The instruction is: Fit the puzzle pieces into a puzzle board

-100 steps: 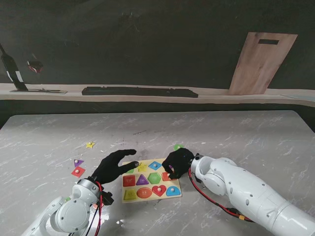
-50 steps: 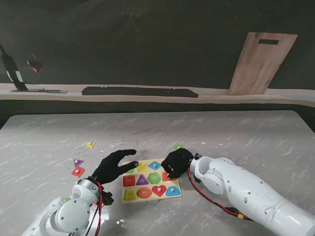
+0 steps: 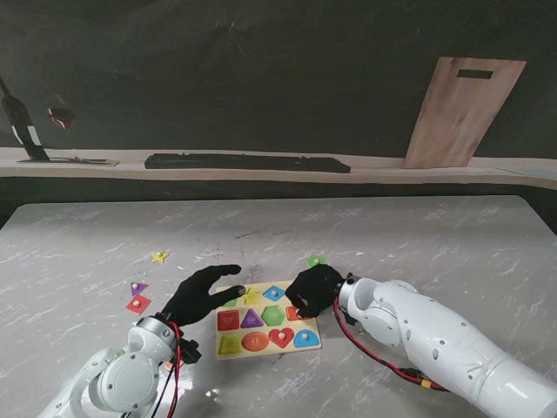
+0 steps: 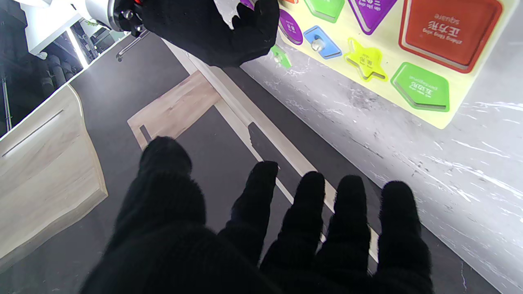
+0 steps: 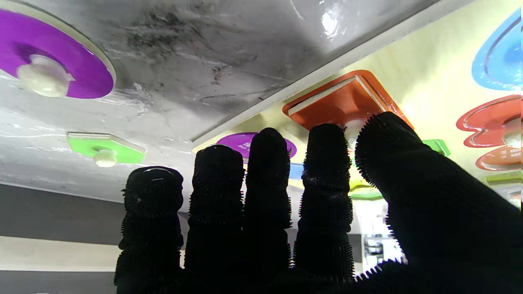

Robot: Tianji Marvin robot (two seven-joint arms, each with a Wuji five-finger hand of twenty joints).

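Right hand [image 3: 315,289] has not moved since earlier frame; rest unchanged. Loose pieces [image 3: 137,297] on table, left. Left hand [image 3: 198,294] empty, fingers spread, hovering by puzzle board [image 3: 266,340]. Right thumb and forefinger pinch knob of orange piece [image 5: 341,107], tilted at board's right edge. Risk: piece jams aslant or pinch slips.

Soft overhead light glares on the marble table [image 5: 327,20], while my fingers [image 5: 261,196] perhaps blur up close.
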